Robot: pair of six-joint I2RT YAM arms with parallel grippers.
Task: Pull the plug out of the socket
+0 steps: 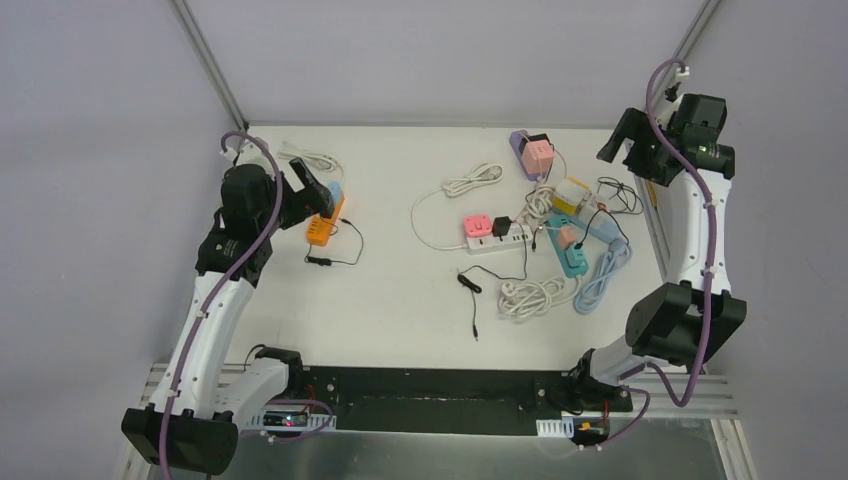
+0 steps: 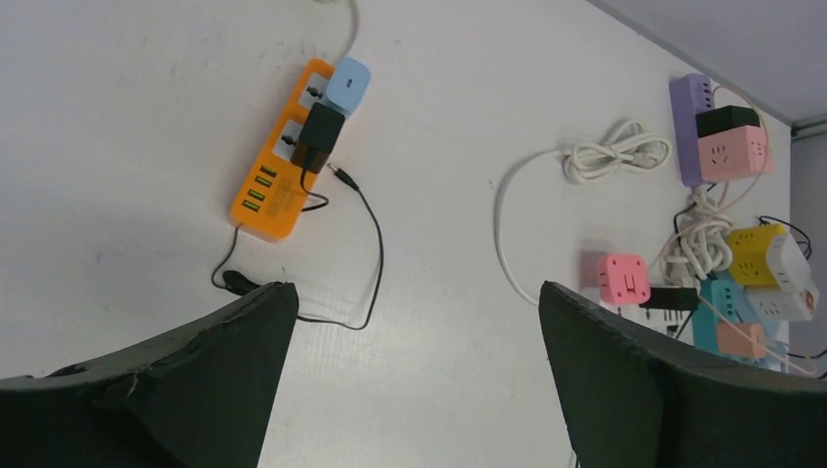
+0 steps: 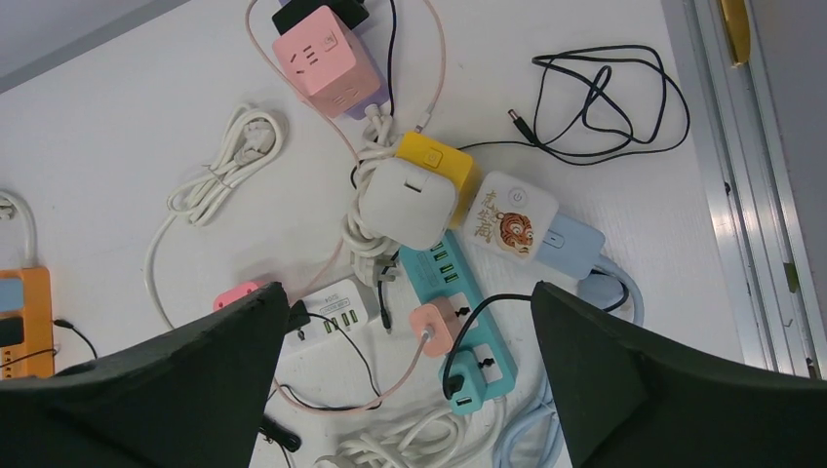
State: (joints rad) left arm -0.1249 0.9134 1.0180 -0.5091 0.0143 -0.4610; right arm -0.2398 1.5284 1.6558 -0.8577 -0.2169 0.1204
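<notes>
An orange power strip [image 2: 281,171] lies on the white table, with a black plug [image 2: 319,136] and a light blue plug [image 2: 347,84] seated in it. The strip also shows in the top view [image 1: 322,222]. My left gripper [image 2: 417,312] is open and empty, held above the table short of the strip; in the top view it [image 1: 316,190] hovers by the strip's far end. My right gripper [image 3: 410,302] is open and empty, high over the table's back right corner, beyond a teal power strip [image 3: 458,302] that holds a pink plug [image 3: 434,328] and a teal plug [image 3: 465,378]. It sits at the far right in the top view [image 1: 622,150].
A cluster of strips lies centre-right: a white strip [image 1: 497,238] with a pink cube [image 1: 477,227], a pink cube socket [image 1: 536,154] on a purple strip, a yellow and white cube [image 1: 570,194], coiled white cables [image 1: 530,295], a loose black cable [image 1: 468,285]. A metal rail [image 3: 727,195] borders the right edge.
</notes>
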